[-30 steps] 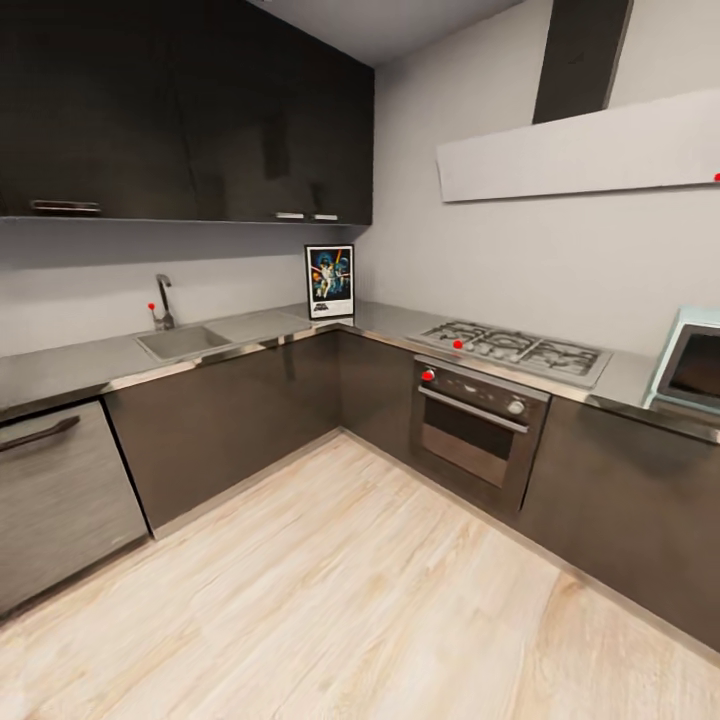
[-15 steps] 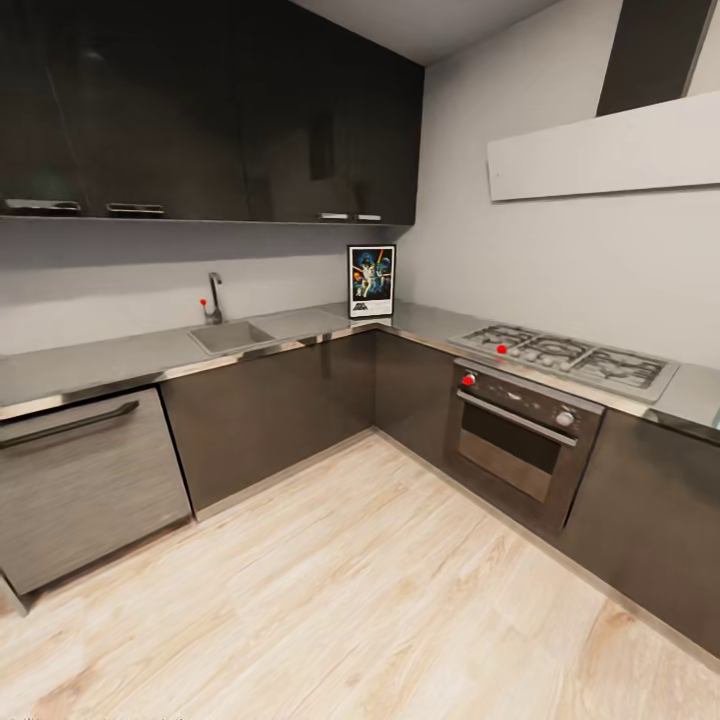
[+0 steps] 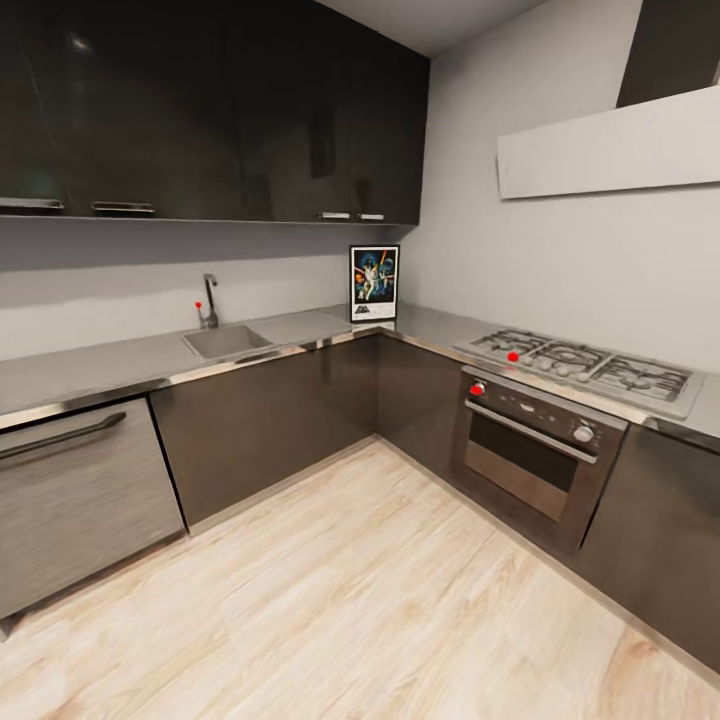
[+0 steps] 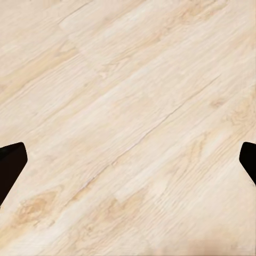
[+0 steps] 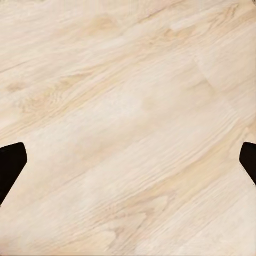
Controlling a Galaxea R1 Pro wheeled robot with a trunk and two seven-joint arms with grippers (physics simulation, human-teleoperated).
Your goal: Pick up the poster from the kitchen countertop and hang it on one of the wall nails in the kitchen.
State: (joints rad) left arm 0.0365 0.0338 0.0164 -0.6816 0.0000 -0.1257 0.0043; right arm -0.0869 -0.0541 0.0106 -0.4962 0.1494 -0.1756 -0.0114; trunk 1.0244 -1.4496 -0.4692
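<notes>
The poster [image 3: 374,283] stands upright in the far corner of the kitchen countertop [image 3: 110,362], leaning against the wall under the dark upper cabinets. It has a thin black frame, a white border and colourful figures on dark blue. In the left wrist view my left gripper [image 4: 128,165] is open, its black fingertips [image 4: 10,166] wide apart over bare wood floor. The right wrist view has my right gripper [image 5: 128,165] open too, above the same floor. Both are far from the poster.
A sink [image 3: 226,341] with a tap [image 3: 209,300] sits left of the poster. A gas hob [image 3: 585,365] over an oven [image 3: 535,455] runs along the right counter. Small red dots mark the tap, hob and oven. Light wood floor [image 3: 350,600] lies between me and the cabinets.
The head view has swung, so the whole kitchen has slid rightwards in the picture and the microwave at the right has left it. The poster keeps its place in the corner.
</notes>
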